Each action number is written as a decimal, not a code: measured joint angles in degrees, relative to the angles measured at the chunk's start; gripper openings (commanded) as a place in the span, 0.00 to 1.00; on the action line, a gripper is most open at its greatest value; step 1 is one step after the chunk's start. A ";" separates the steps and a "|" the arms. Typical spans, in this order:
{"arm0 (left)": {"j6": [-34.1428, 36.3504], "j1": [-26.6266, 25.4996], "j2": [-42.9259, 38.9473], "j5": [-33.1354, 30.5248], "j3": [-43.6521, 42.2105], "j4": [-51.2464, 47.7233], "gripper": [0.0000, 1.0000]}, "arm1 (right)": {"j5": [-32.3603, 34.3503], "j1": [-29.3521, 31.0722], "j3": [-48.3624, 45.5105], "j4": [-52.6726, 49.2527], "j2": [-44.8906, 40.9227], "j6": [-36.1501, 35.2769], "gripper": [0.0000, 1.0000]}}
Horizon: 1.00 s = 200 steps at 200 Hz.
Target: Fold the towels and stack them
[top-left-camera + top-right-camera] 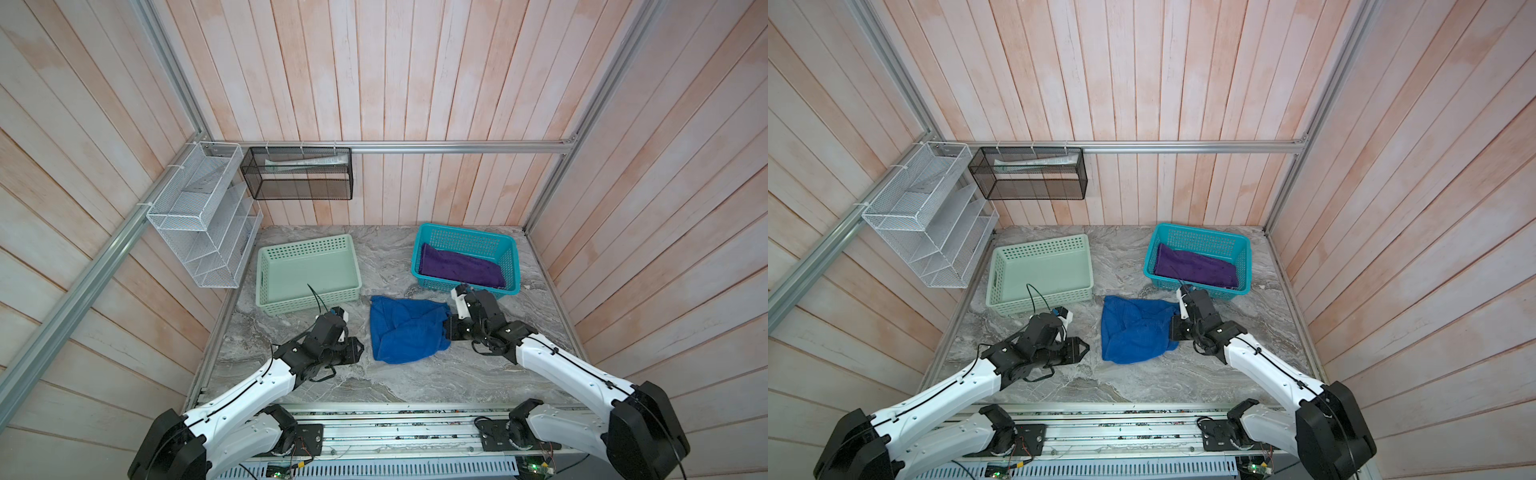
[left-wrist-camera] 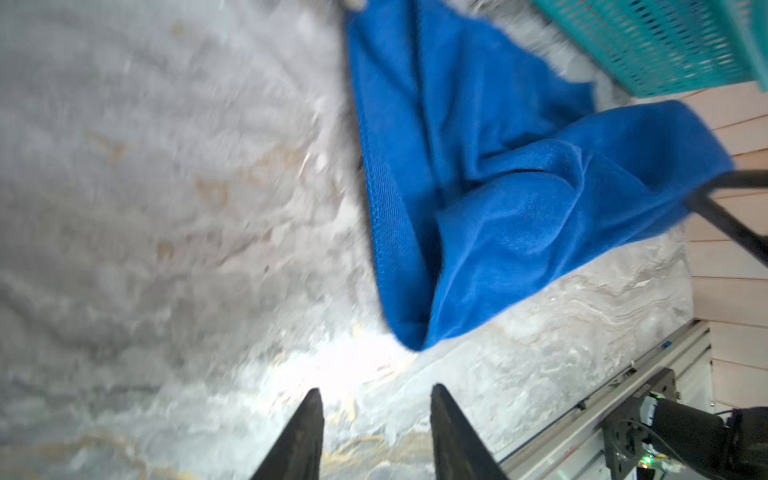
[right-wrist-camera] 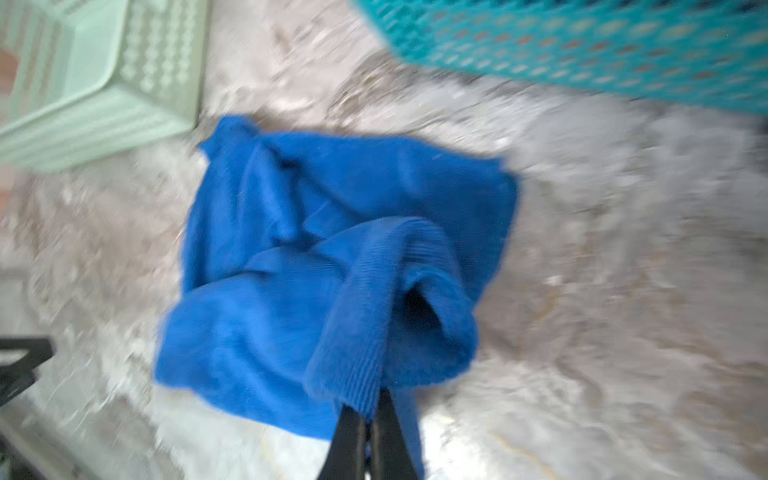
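Blue towel (image 1: 405,330) (image 1: 1136,328) lies crumpled on the grey marbled tabletop (image 1: 415,382), on the robot's side of the teal basket (image 1: 461,241) (image 1: 1200,239) and off that basket's left front corner. It is near the basket, with a strip of bare tabletop between them. The purple towel (image 1: 461,268) (image 1: 1196,270) lies folded flat inside the teal basket, against its floor and front wall. The right gripper (image 1: 448,328) (image 3: 370,399), just in front of the teal basket's front wall, is clamped tight on the blue towel's ribbed hem at the edge nearest it, and that hem rises from the jaws in a rolled loop. The rest of the blue towel (image 3: 332,249) spreads in loose folds, its outline uneven and its far edge creased. The left gripper (image 1: 360,347) (image 1: 1086,347) (image 2: 376,388) is well left of the teal basket, its jaws partly apart and holding nothing, with its tips over bare tabletop just short of the towel's (image 2: 498,187) left hem. The mint basket (image 1: 307,249) (image 1: 1042,249) stands well apart to the left of the teal basket, with an open lane of tabletop between the two. From the teal basket toward the robot, past the towel, the surface is bare to its front edge. Both wrist views are blurred.
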 measured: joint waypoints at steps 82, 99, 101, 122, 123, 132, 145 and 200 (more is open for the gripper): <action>-2.01 6.82 2.97 -2.71 11.43 -3.15 0.47 | -0.39 25.03 27.56 1.73 24.15 -3.48 0.44; -2.01 6.97 3.17 -2.14 11.32 -2.32 0.48 | 0.24 25.09 26.03 1.33 23.10 -3.17 0.45; -2.03 6.97 3.21 -1.92 11.32 -2.08 0.48 | 0.26 24.98 25.57 1.44 22.75 -3.08 0.45; -1.57 6.14 6.78 0.09 11.61 0.83 0.49 | 1.92 20.90 18.49 0.96 15.43 -0.76 0.48; -1.53 6.08 6.95 0.15 11.63 0.90 0.49 | 2.05 20.70 18.23 0.85 15.13 -0.70 0.48; -0.55 4.22 10.73 0.04 12.74 0.90 0.51 | 4.20 17.16 14.21 0.35 10.51 1.60 0.50; 1.27 0.52 17.05 -1.03 16.26 0.09 0.52 | 5.84 11.19 9.11 -0.57 5.01 4.44 0.52; 8.81 -7.96 41.62 -8.07 37.62 -2.47 0.57 | 7.85 -5.01 -1.95 -5.46 0.00 11.10 0.60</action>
